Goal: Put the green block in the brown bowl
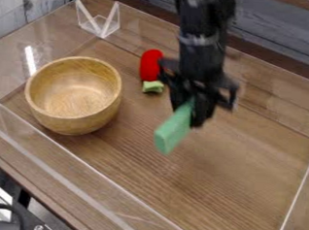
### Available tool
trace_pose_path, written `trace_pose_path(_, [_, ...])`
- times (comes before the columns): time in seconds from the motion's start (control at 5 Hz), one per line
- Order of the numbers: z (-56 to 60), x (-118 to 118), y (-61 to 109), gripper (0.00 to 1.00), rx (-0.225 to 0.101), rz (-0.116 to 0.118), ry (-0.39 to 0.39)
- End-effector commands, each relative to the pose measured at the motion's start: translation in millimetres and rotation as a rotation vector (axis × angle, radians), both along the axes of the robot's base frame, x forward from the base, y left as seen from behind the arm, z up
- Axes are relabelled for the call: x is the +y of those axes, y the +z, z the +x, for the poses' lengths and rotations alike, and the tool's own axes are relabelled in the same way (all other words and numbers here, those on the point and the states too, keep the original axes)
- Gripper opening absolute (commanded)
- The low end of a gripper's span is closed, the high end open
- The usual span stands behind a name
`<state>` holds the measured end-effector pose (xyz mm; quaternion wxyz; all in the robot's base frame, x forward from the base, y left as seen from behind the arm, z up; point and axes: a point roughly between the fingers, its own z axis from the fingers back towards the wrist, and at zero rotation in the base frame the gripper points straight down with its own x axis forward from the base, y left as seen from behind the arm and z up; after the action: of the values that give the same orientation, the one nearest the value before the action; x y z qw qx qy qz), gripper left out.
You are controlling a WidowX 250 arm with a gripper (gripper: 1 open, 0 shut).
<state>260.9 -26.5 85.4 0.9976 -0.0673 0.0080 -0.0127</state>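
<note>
Now airborne: the gripper (194, 106) is clamped on the green block's (177, 129) upper end.
Hanging tilted over mid-table, right of the brown bowl (74, 93) near the left edge, the bar looks stiff and light; gripped off-centre, it may swing or slip.
</note>
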Motion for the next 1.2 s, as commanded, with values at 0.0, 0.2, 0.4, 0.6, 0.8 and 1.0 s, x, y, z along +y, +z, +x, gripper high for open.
trace_pose_path(0.0, [10.2, 40, 29.5, 0.00, -0.077, 0.023, 0.086])
trace_pose_path(0.2, [8.1, 85, 31.6, 0.00, -0.083, 0.050, 0.112])
trace_pose_path(0.4, [2.7, 124, 26.3, 0.00, -0.083, 0.065, 0.139])
trace_pose_path(0.6, [-3.0, 155, 16.5, 0.00, -0.083, 0.078, 0.148])
trace_pose_path(0.8, [-7.5, 178, 2.7, 0.00, -0.084, 0.084, 0.151])
trace_pose_path(1.0, [-11.6, 182, -10.6, 0.00, -0.065, 0.100, 0.149])
